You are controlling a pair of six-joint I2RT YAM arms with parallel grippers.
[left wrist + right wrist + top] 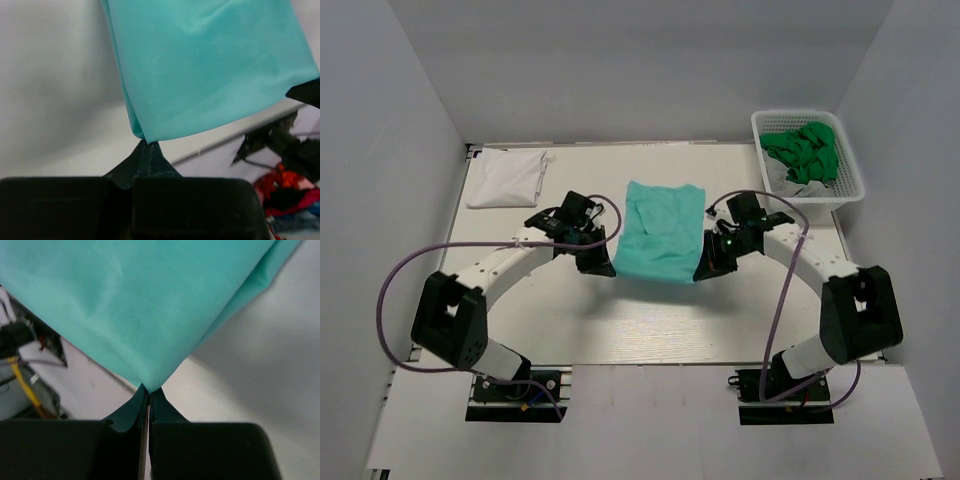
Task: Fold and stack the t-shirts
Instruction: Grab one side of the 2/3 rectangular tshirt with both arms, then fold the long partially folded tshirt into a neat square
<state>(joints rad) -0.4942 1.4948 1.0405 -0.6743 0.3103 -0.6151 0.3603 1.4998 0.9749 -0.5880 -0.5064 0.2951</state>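
Note:
A teal t-shirt [660, 232] lies partly folded in the middle of the table, its near edge lifted. My left gripper [601, 262] is shut on its near left corner, seen in the left wrist view [148, 144] with the teal cloth [210, 65] hanging above. My right gripper [705, 270] is shut on its near right corner, seen in the right wrist view [149, 389] under the cloth [130, 305]. A folded white t-shirt [506, 178] lies at the far left. Bright green t-shirts [807, 152] fill the basket, with a grey-white one [798, 188] under them.
A white mesh basket [851, 172] stands at the far right corner. The table's near edge [650, 362] runs between the arm bases. Grey walls enclose the table on three sides.

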